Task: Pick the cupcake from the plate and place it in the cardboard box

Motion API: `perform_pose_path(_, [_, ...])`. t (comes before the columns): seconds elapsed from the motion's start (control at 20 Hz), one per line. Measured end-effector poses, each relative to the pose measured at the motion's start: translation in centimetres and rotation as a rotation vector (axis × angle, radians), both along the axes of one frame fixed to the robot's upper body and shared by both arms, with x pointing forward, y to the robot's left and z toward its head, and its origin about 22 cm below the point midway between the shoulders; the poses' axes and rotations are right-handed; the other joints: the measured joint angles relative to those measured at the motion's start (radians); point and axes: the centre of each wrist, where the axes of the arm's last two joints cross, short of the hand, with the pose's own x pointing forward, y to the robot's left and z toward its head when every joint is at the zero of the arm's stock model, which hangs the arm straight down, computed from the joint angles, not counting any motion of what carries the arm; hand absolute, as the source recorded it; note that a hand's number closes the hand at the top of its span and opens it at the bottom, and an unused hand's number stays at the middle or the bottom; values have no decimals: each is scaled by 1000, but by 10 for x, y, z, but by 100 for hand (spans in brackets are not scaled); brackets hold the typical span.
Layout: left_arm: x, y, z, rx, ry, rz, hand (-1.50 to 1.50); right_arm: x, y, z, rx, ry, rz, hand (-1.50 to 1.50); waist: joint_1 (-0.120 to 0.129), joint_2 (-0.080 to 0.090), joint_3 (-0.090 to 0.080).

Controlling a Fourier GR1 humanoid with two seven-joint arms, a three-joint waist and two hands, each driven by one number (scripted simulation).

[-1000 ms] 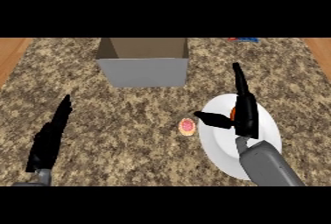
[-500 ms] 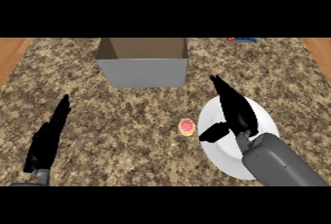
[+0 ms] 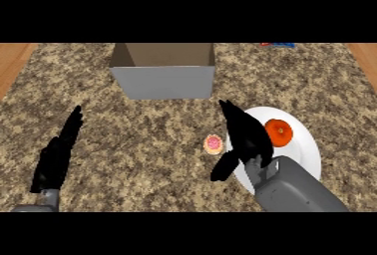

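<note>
Leftward since a second ago, my right hand [image 3: 247, 137] has slid off the plate [image 3: 305, 144] toward the cupcake [image 3: 213, 144]; its fingers are straight, thumb spread, holding nothing. I see the cupcake on the counter [image 3: 147, 134] just left of the plate, short of the cardboard box [image 3: 165, 74]. My left hand [image 3: 55, 157] rests open at lower left

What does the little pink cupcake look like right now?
The cupcake is small and round, with a pink top and a pale tan rim round it. It sits upright on the speckled brown counter, just off the left edge of the white plate, not on it. The right robot hand is open, close beside it on its right, with the thumb below it; I cannot tell if they touch. The cardboard box stands farther back.
</note>
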Motion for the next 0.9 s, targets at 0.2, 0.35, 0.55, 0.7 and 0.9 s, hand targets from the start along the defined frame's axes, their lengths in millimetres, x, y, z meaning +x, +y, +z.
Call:
perform_pose_path(0.2, [-3,9,3,-5,3,3,0,-1,11,2,-11,-2,-13,-150,3,1,0])
perform_pose_path(0.35, [-2,9,-4,-2,4,1,0,-2,14,-7,-34,17,-25,-150,2,2,1])
perform_pose_path(0.55, [-1,11,-3,0,-4,-2,0,-1,16,-17,-59,44,-40,-150,2,2,1])
perform_pose_path(0.7, [2,6,-7,0,-3,-5,0,4,15,-20,-62,53,-54,-150,2,2,1])
perform_pose_path(0.9, [-1,-1,-5,-1,2,-2,0,7,17,-25,-64,55,-66,-150,3,2,1])
